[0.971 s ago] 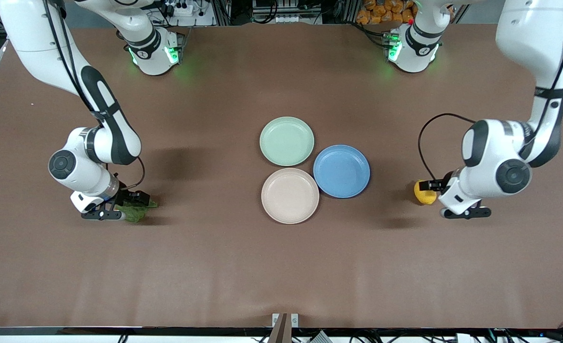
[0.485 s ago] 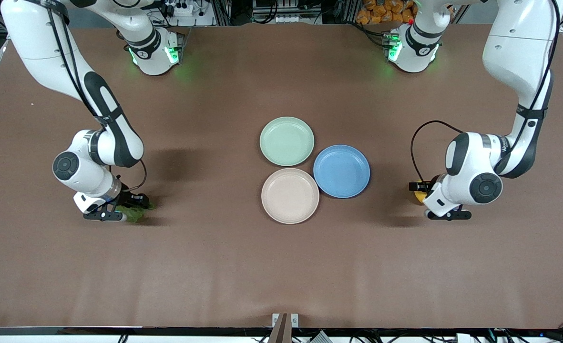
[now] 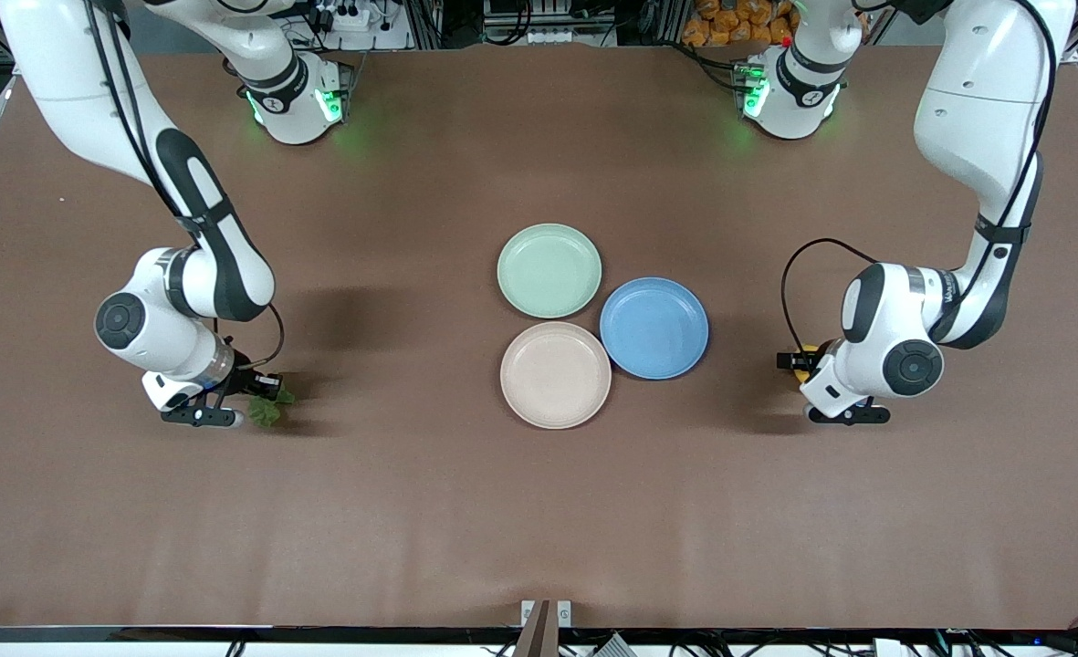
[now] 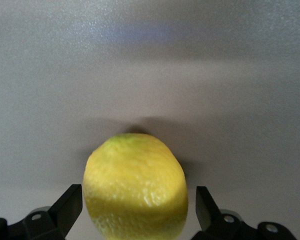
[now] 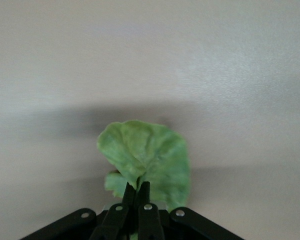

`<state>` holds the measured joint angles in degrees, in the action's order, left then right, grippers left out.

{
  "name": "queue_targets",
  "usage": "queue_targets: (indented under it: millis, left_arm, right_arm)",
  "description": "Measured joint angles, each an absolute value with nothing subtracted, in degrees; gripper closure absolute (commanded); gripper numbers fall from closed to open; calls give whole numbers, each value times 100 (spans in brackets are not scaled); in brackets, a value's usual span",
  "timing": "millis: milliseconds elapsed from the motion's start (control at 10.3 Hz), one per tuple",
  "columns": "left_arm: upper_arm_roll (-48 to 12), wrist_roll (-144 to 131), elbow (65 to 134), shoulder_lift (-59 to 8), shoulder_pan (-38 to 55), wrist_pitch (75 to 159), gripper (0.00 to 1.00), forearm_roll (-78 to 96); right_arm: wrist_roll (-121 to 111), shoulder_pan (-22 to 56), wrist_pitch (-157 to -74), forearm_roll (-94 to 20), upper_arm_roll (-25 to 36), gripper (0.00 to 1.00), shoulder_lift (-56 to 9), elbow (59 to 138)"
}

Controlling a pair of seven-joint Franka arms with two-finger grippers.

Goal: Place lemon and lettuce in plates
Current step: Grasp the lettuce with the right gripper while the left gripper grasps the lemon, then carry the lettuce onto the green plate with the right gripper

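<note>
Right wrist view: right tool [image 5: 136, 192] pinches lettuce [image 5: 147, 160]

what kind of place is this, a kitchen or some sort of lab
Most likely a robotics lab, not a kitchen. Two arms are mounted on a brown-covered table, cables and power strips run along its edge by the bases, and the only props are three plastic plates, a lemon and a lettuce leaf.

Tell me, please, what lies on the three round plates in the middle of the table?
Nothing: the pale mint green plate, the beige-pink plate and the blue plate all show bare insides, fully uncovered. No arm or pincer hides any part of them.
</note>
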<state>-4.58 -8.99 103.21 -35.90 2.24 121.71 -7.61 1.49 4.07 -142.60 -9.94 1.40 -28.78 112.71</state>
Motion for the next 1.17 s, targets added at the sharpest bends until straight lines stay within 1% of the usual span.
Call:
queue_targets:
  millis: [291, 485, 777, 971, 1165]
  left_arm:
    - [-455, -899, 10221, -3609, 214, 12175, 100, -804]
    - [-460, -903, 10120, -3609, 214, 12177, 100, -804]
    - [-492, -1039, 9796, -3596, 234, 12183, 100, -756]
    - [-538, -1308, 9555, -3584, 332, 12181, 100, -468]
    - [-568, -1824, 9394, -3584, 582, 12181, 100, -186]
  right_arm:
    - [1096, 504, -13031, -1007, -222, 100, -2016, 11123]
    - [2277, 964, -12753, -1010, -474, 100, -1651, 11132]
    - [4808, 2383, -12836, -725, -620, 100, -1604, 11051]
    - [6040, 3165, -12865, -524, -639, 100, -1638, 10973]
    - [7301, 3841, -12923, 15, -649, 100, -1882, 10911]
